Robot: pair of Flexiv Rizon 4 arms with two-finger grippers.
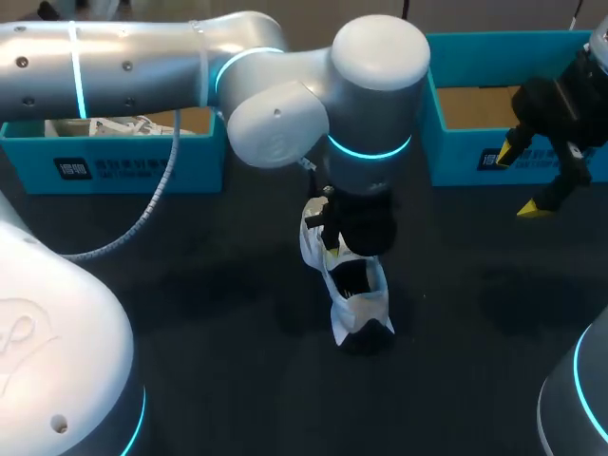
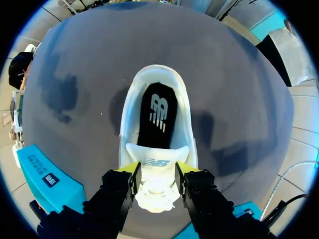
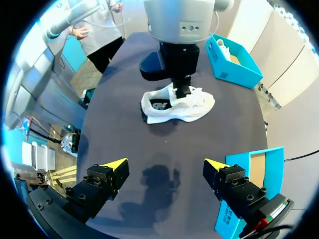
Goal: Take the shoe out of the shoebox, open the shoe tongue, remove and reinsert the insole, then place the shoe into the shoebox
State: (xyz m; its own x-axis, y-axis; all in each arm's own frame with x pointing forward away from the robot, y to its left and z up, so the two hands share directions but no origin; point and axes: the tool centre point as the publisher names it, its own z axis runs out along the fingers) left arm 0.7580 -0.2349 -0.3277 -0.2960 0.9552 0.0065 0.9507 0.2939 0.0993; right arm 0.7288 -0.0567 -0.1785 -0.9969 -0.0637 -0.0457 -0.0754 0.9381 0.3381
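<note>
A white shoe [image 1: 356, 304] with a black insole [image 2: 158, 114] lies on the dark table, mid-table in the head view. My left gripper [image 2: 157, 172] comes down onto it from above, its yellow fingertips [image 2: 130, 171] pressing the white tongue [image 2: 157, 163] and laces from both sides. In the right wrist view the same shoe [image 3: 184, 107] lies on its sole under the left gripper [image 3: 182, 92]. My right gripper [image 1: 521, 180] hangs open at the right, in front of the right shoebox [image 1: 475, 152], well clear of the shoe. Nothing sits between its fingers [image 3: 117, 165].
A second blue shoebox [image 1: 123, 161] stands at the back left and holds another white shoe [image 1: 114, 125]. The right box shows only a brown cardboard floor. A grey cable [image 1: 142, 214] loops over the table at the left.
</note>
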